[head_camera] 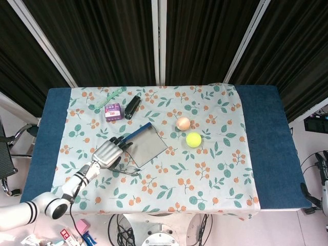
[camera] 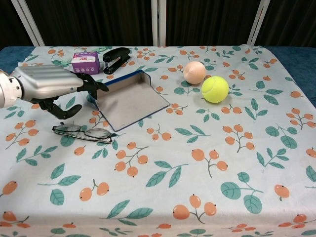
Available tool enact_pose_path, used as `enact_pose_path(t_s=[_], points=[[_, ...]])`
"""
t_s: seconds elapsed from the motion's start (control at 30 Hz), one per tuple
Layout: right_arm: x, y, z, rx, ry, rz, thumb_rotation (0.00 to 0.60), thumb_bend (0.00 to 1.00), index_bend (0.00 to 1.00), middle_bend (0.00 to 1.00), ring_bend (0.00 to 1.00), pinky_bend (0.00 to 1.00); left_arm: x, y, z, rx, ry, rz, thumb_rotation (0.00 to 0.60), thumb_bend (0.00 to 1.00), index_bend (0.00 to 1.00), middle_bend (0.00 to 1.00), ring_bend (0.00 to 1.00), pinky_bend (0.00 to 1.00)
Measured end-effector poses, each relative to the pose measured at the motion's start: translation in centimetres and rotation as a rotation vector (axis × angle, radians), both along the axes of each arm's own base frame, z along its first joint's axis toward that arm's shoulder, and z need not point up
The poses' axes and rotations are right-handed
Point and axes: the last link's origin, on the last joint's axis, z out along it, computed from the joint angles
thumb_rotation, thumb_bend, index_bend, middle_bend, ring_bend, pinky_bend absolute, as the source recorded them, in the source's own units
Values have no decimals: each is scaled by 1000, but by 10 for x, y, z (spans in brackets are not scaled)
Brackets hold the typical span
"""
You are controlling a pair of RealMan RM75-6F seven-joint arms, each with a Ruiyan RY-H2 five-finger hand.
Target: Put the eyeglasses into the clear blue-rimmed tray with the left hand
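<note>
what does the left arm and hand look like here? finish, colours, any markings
The left hand has a smooth silver-grey metallic shell on the back and black fingers. A black band rings its silver wrist. The arm behind is glossy white with black rings at the joints. No cables or logos are discernible.
</note>
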Motion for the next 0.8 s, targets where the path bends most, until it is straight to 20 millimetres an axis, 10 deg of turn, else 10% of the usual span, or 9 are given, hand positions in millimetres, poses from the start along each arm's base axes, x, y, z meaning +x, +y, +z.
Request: enact_pose_path(t_s=[0.8], points=[[7,-3,-5,12,9,12,600,217,0,0,0,0,-39,18,33,129,36,93,568,586,53,207,50,183]])
